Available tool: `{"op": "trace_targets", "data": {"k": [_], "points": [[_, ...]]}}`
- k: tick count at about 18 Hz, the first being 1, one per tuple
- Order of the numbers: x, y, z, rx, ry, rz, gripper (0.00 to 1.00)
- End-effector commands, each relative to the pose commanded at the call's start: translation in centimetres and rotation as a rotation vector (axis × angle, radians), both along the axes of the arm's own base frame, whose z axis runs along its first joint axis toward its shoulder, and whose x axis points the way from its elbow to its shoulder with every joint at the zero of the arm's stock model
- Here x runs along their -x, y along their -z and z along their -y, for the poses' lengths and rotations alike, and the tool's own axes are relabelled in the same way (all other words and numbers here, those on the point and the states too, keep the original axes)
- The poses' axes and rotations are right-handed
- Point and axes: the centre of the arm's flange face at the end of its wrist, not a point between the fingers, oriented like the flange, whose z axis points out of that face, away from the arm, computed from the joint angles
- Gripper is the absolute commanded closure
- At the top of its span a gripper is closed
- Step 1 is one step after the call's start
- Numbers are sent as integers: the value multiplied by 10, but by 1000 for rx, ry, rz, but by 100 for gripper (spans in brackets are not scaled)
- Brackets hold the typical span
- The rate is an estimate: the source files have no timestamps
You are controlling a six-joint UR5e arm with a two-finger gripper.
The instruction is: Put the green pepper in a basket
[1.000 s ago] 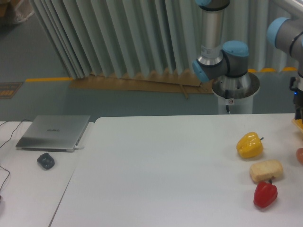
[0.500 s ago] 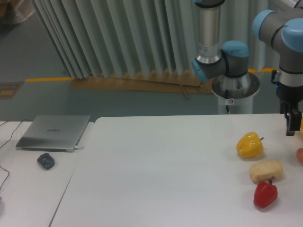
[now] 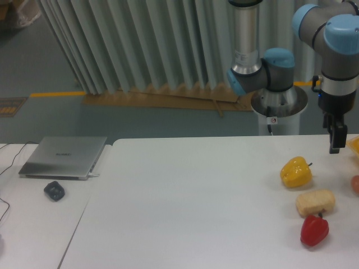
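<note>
No green pepper shows anywhere in this view. An orange-yellow edge [image 3: 354, 144] pokes in at the right border of the table; whether it belongs to a basket I cannot tell. My gripper [image 3: 335, 144] hangs pointing down above the table's far right, just left of that edge and up-right of a yellow pepper [image 3: 295, 172]. I see the gripper from the side as one dark bar, so the gap between the fingers is hidden. Nothing visible hangs from it.
Below the yellow pepper lie a bread roll [image 3: 315, 202] and a red pepper [image 3: 314, 230]. A reddish object [image 3: 355, 184] is cut off at the right border. On the left side table sit a closed laptop [image 3: 64, 157] and a dark lump [image 3: 54, 190]. The arm's base [image 3: 279, 101] stands behind the table.
The arm has swung in from the right border, moving left and slightly up. The gripper now hangs fully in view over the table's right end. The objects on the table have not moved.
</note>
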Motion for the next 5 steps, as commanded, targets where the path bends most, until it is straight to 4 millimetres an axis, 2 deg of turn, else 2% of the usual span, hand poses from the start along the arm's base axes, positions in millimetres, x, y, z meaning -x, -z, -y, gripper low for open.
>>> {"op": "trace_targets", "data": {"k": [5], "points": [[-2,0,0,1,2,1,0]]}}
